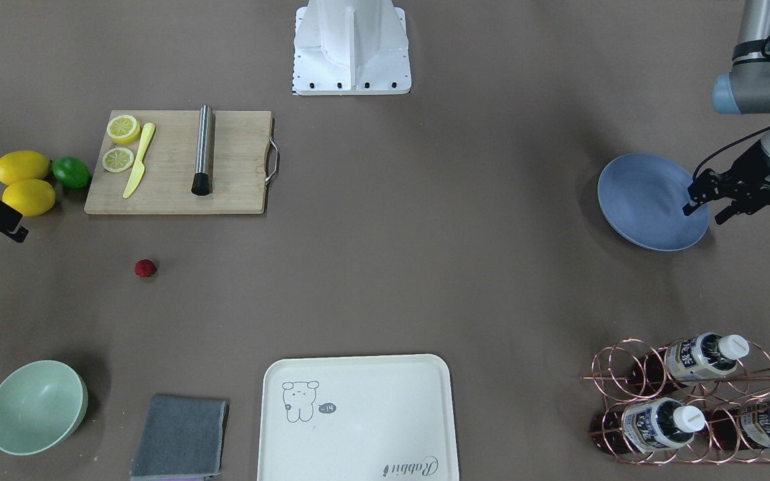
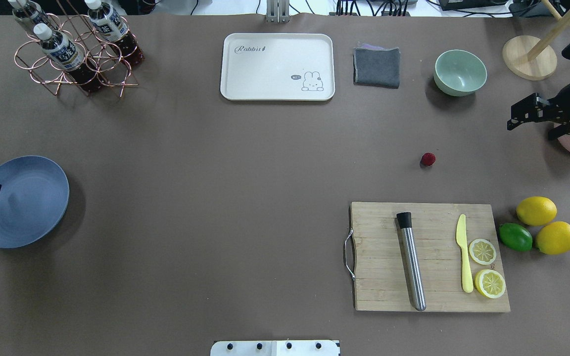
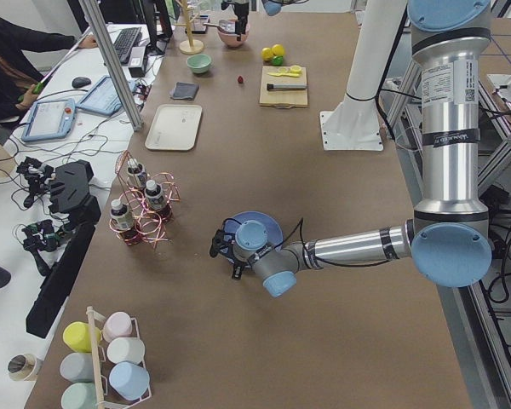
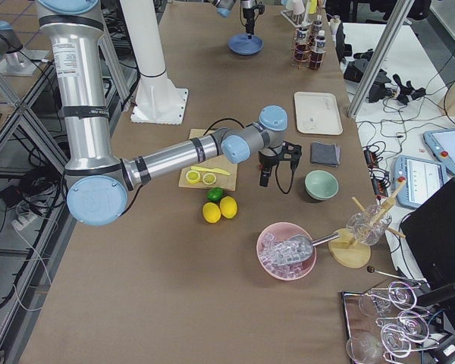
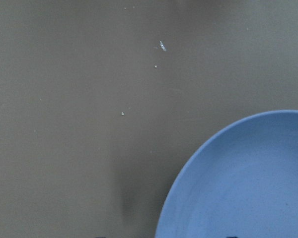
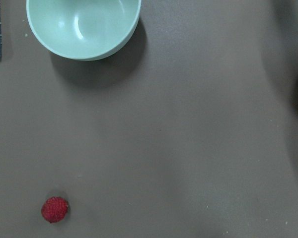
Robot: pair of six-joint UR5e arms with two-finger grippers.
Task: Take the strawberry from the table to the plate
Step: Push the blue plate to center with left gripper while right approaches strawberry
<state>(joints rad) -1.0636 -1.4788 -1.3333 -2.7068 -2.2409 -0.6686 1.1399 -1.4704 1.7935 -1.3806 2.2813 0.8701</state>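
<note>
The strawberry [image 2: 428,158] is sitting on the table [image 2: 245,163] btwn the cutting board [image 2: 379,247] and the green bowl [image 2: 460,71], far from the plate [image 2: 18,200]. The right gripper [image 2: 512,118] is hanging near the berry w/ fingers spread apart, holding nothing; the left gripper [image 1: 704,212] is hanging over the plate's edge, also spread and holding nothing. The berry is tiny and round, so prob. it could be rolling away if the fingers are coming down off-centre, or dropping on the long trip to the plate
</note>
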